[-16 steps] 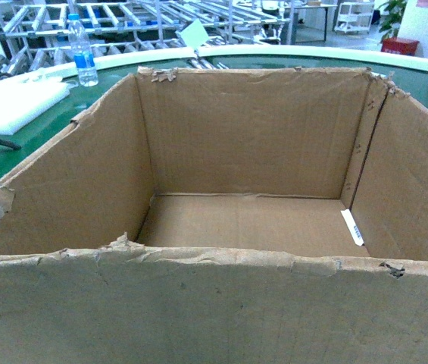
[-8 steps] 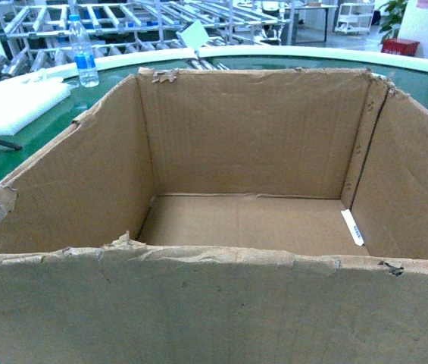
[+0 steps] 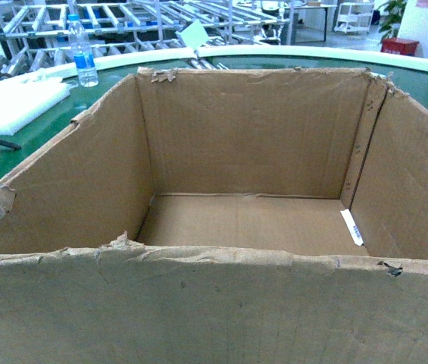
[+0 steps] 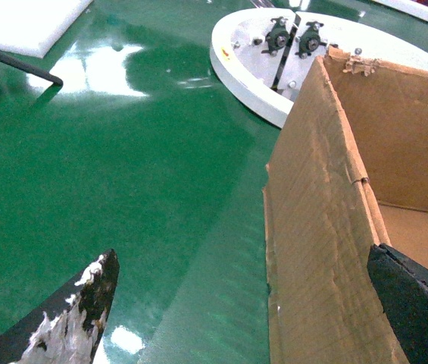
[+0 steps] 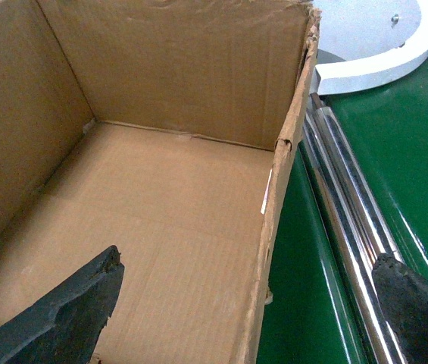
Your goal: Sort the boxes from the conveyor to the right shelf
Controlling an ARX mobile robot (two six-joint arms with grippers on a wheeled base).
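Observation:
One of the boxes, a large brown carton (image 3: 244, 144) with torn top edges, stands open on the dark-green conveyor (image 3: 17, 148) and fills the head view; a white label strip (image 3: 352, 226) lies inside. In the left wrist view my left gripper (image 4: 242, 254) is open astride the carton's left wall (image 4: 320, 227), one finger over the belt (image 4: 123, 167) and the other inside. My right gripper (image 5: 248, 256) is open astride the right wall (image 5: 278, 189), one finger inside the carton and the other over the belt (image 5: 403, 144). Neither gripper shows in the head view. The right shelf is out of view.
A water bottle (image 3: 83, 51) and a white foam sheet (image 3: 13, 102) lie on the belt at far left, with a black stand leg (image 4: 17, 62) nearby. A white disc with bearings (image 4: 251, 57) sits behind the carton. Shiny metal rails (image 5: 342, 205) run along its right side. Pipe racks (image 3: 160, 19) stand beyond.

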